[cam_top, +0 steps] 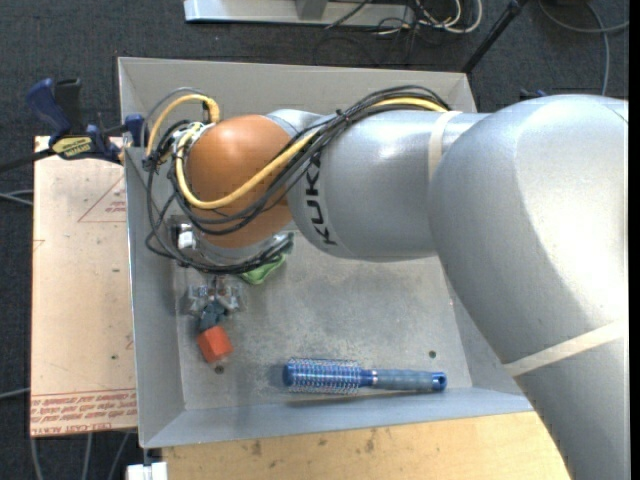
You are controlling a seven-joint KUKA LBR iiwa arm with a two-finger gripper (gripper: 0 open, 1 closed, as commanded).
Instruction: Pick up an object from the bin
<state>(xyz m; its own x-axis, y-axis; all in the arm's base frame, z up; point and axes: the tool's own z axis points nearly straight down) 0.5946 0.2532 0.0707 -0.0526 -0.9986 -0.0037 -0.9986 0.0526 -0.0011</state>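
My gripper (212,306) reaches down near the bin's left wall, below the orange wrist cover. Its tips stand just above a small orange-red block (213,344) on the bin floor, with a small dark teal thing (209,317) at the fingertips; whether that thing is between the fingers is unclear. A green thing (264,269) peeks out from under the wrist, right of the gripper. A blue hairbrush (357,377) lies flat along the bin's front wall, bristle head to the left, handle to the right.
The big silver arm covers the bin's right and back part. Yellow and black cables loop round the orange cover near the bin's back left corner. Bare grey floor lies between the gripper and the hairbrush.
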